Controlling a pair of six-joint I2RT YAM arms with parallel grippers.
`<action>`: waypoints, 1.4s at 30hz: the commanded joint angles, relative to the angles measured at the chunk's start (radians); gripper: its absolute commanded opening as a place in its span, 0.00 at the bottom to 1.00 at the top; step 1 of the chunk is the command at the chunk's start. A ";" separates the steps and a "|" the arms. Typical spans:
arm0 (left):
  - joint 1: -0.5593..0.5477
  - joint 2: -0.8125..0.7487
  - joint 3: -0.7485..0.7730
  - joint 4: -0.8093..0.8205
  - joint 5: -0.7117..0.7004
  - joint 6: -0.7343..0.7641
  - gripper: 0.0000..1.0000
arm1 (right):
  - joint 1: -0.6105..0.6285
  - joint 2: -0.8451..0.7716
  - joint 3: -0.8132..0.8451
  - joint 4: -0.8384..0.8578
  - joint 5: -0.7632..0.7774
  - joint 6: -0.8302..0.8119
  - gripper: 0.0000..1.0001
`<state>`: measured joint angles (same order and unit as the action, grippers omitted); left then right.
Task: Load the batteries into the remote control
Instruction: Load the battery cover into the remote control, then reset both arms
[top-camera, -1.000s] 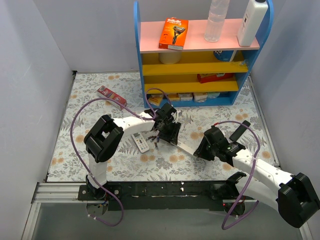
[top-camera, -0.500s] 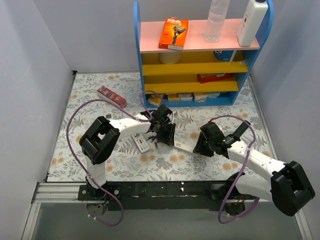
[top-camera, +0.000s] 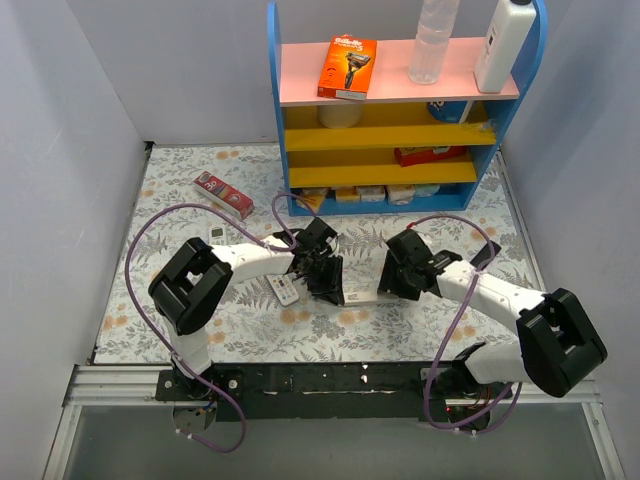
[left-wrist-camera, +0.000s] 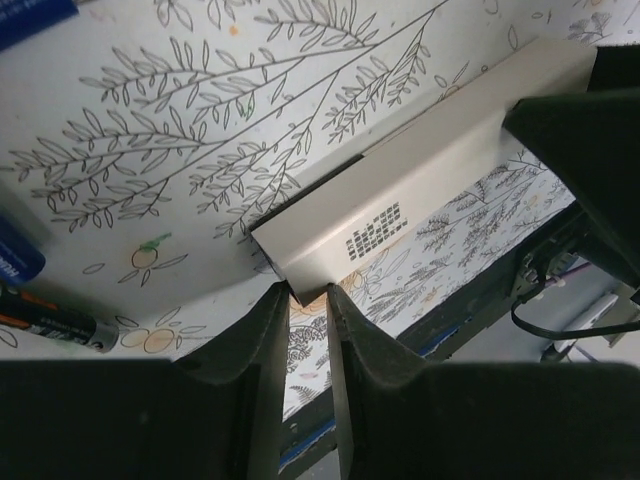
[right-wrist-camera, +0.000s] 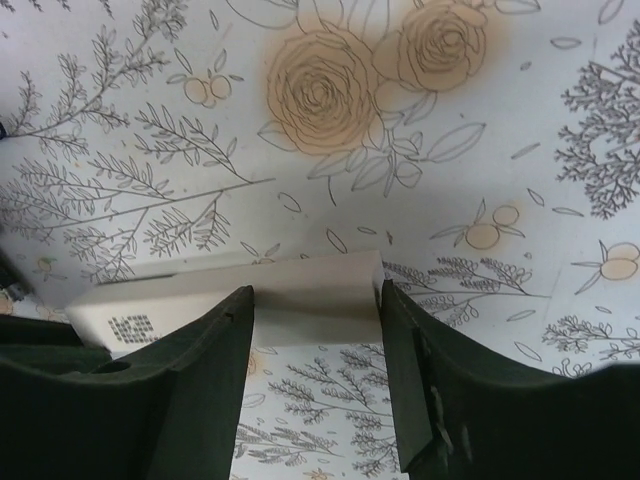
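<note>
beige remote (left-wrist-camera: 420, 190), end corner pinched by near-shut left gripper (left-wrist-camera: 308, 300), right gripper (right-wrist-camera: 316, 295) open astride other end; batteries (left-wrist-camera: 55, 325) loose on table (left-wrist-camera: 200, 100) beside left gripper; step likely steadying remote, next needs its back opened.

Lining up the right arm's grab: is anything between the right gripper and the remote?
Nothing visible. The open right gripper sits at one end of the remote, only floral table cover around it; the left gripper is at the other end.
</note>
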<state>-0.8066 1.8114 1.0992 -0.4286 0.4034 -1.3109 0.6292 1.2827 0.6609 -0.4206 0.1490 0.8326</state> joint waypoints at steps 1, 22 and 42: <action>-0.037 -0.069 -0.013 0.226 0.153 -0.085 0.16 | 0.096 0.090 0.035 0.088 -0.112 0.057 0.58; 0.033 -0.241 -0.180 0.228 -0.072 -0.122 0.51 | 0.054 -0.002 0.134 -0.056 0.116 -0.118 0.70; 0.220 -0.538 -0.182 0.064 -0.296 -0.084 0.98 | -0.026 -0.295 0.111 -0.119 0.299 -0.239 0.92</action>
<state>-0.6823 1.3968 0.8646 -0.2703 0.2348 -1.4345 0.6254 1.0794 0.7376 -0.4889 0.3176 0.6540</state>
